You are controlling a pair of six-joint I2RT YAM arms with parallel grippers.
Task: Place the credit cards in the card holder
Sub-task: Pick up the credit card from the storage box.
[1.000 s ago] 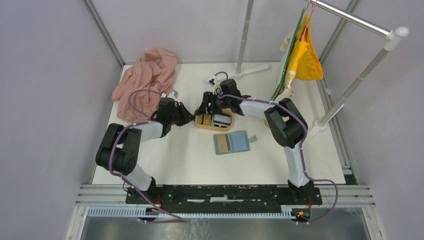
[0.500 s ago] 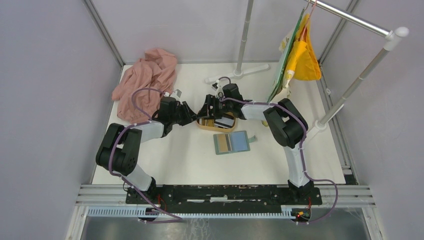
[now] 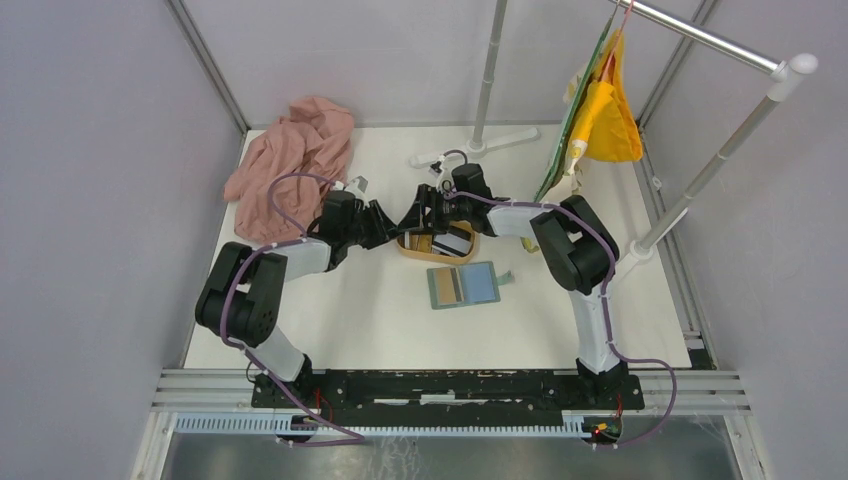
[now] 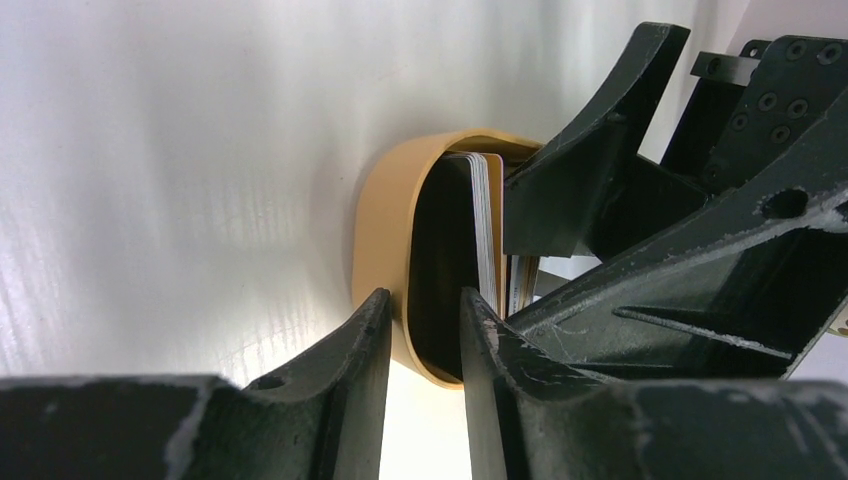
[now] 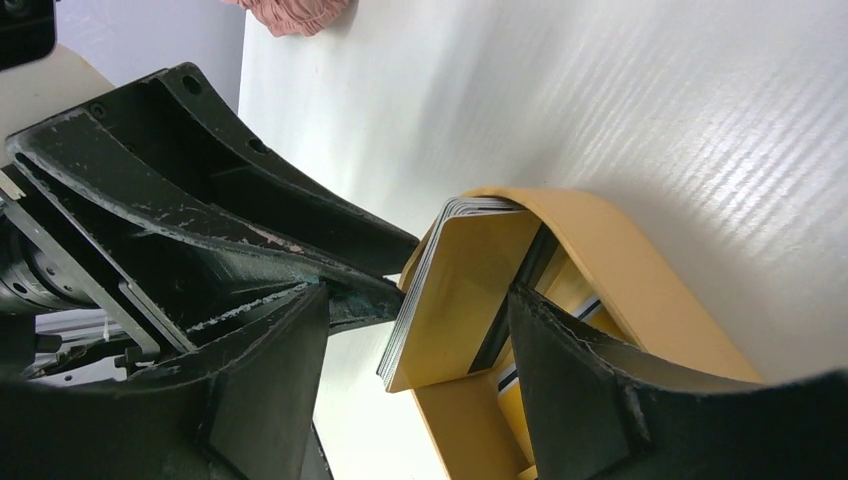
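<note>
The credit cards (image 5: 470, 290) stand on edge as a stack at the left end of the oval light-wood tray (image 5: 620, 260); more cards lie flat in the tray (image 3: 440, 257). My right gripper (image 5: 418, 300) is open, one finger on each side of the standing stack (image 4: 487, 230). My left gripper (image 4: 425, 300) is slightly open at the tray's rim (image 4: 385, 220), one finger inside and one outside. In the top view the left gripper (image 3: 388, 228) and right gripper (image 3: 418, 222) meet at the tray's left end. The card holder (image 3: 463, 285) lies open just in front of the tray.
A pink cloth (image 3: 292, 165) lies at the back left. A stand's pole and base (image 3: 480, 140) are behind the tray. A yellow cloth (image 3: 608, 115) hangs from a rail (image 3: 700, 35) at the right.
The left gripper has moved right onto the tray's rim. The tray has shifted a little right and turned. The right gripper has turned a little and the cards now stand up at the tray's left end.
</note>
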